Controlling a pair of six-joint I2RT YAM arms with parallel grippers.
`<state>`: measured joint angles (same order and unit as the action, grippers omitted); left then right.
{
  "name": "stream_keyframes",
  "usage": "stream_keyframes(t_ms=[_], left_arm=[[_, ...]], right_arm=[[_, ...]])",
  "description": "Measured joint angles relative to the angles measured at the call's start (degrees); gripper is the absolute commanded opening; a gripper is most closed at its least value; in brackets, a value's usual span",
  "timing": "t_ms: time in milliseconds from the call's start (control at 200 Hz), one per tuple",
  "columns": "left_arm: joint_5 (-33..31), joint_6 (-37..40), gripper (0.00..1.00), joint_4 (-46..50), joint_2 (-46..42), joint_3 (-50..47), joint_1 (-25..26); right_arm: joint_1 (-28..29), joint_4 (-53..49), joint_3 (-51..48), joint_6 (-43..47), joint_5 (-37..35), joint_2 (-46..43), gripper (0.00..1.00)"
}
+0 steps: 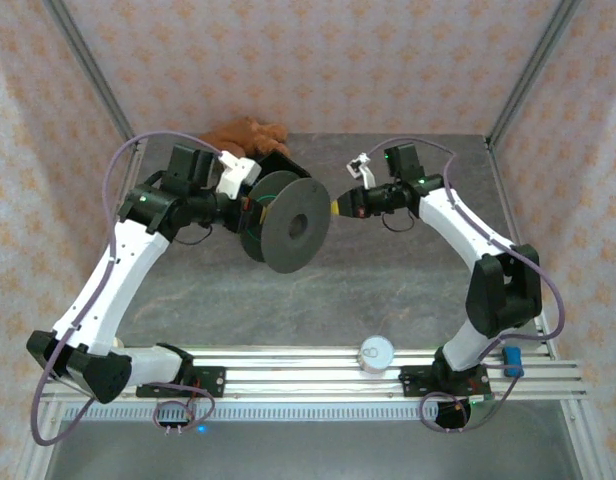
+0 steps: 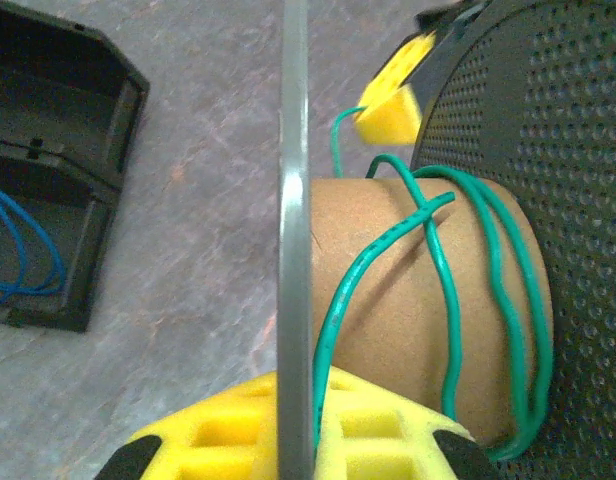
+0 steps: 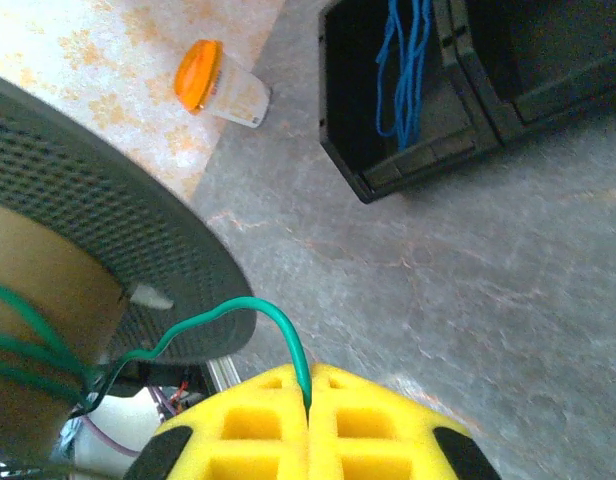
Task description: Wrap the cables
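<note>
Running from the spool [image 1: 288,222] into the clenched right claw [image 3: 308,398], the green cable [image 3: 278,325]; left claw [image 2: 296,425] clamped on the flange [image 2: 293,150].

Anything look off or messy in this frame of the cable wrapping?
The green cable sits slack on the brown core of the spool. Its turns wander and cross over one another instead of lying side by side. Nothing looks spilled or broken.
</note>
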<state>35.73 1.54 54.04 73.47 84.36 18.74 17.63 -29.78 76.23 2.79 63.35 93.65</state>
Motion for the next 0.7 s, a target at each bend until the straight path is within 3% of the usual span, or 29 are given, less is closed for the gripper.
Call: stream_keyframes(t_ms=[300,470,701], left_arm=[[-8.35,6.56,0.0,0.9,1.75,0.15,5.9],[-13.0,9.03,0.0,1.4,4.31,1.42,8.33],[-23.69,10.38,0.0,0.94,8.41,3.74,13.88]], right_arm=[[-1.29,-4.52,0.92,4.0,-2.93,-4.39,0.0],[-1.29,-6.03,2.45,6.12,-0.9,-4.63,0.0],[1.49,-16.06,9.77,10.16,1.36,-3.76,0.0]])
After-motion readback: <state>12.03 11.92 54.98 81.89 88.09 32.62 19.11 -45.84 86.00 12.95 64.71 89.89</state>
